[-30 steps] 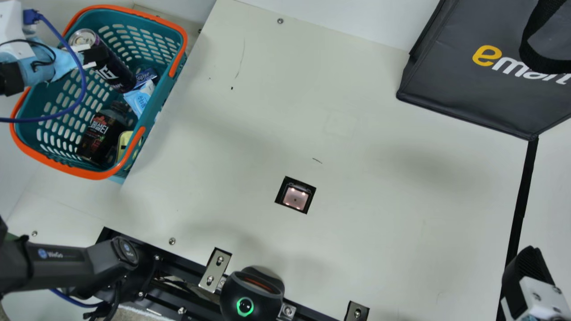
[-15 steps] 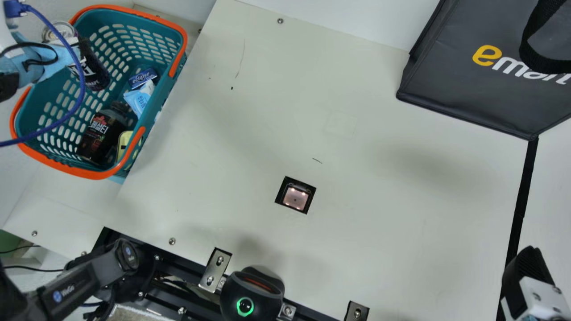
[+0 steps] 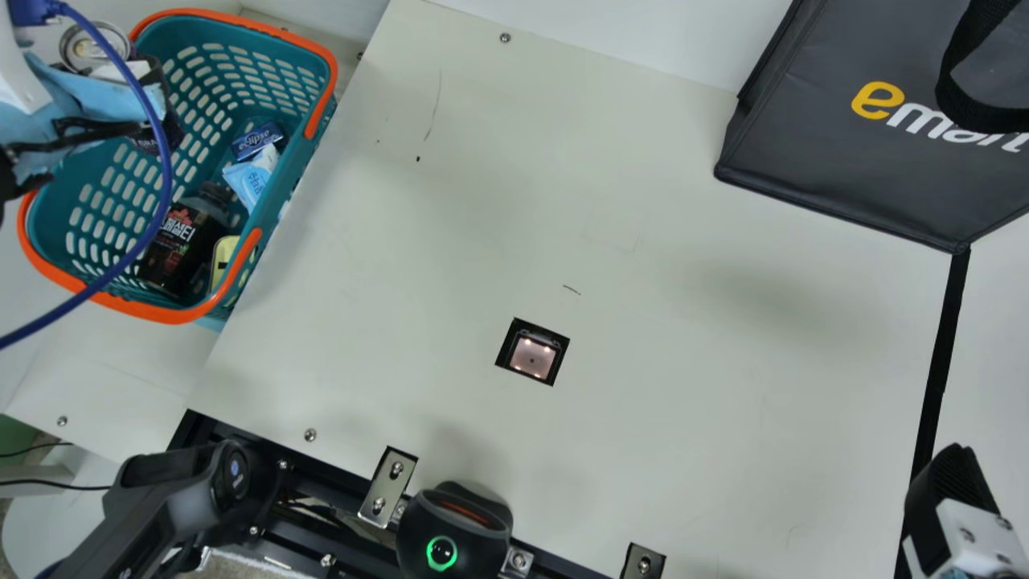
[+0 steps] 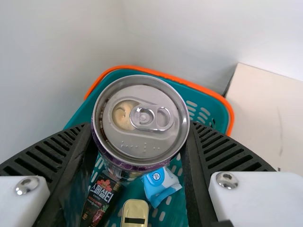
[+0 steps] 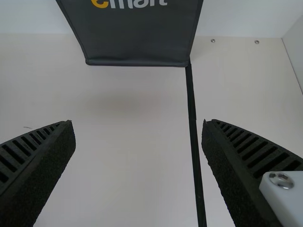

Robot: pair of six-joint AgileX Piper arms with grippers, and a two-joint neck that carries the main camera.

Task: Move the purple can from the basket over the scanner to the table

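I judge that the lift is the step in hand: my left pincer (image 4: pixel 141 126) is clamped around the purple can (image 4: pixel 142 94), a finger on either side below its lid, and the can is at the basket (image 3: pixel 330 76), its lower end over the teal mesh. From here I cannot tell whether its foot clears the rim. The next move, as I see it, calls for more height first, then a carry across to the scanner window (image 3: pixel 532 356) set into the bench (image 3: pixel 683 418), turning the can so its printed code faces the glass. The edge I would mind most is the orange rim and handle on the bench side; a low swing could clip it and twist the can in my grip. The blue cable (image 3: pixel 166 173) loops over the basket and might snag on that rim. The dark bottle (image 3: pixel 181 241) and blue-and-white packet (image 3: pixel 251 177) lie down inside, apart from the can. Beyond the rim I have a broad bare stretch of bench up to the scanner and past it, with the dark bag (image 3: pixel 804 145) bounding the far right. My right pincer (image 5: pixel 138 124) is spread wide over the bench, holding nothing, well apart from this path.
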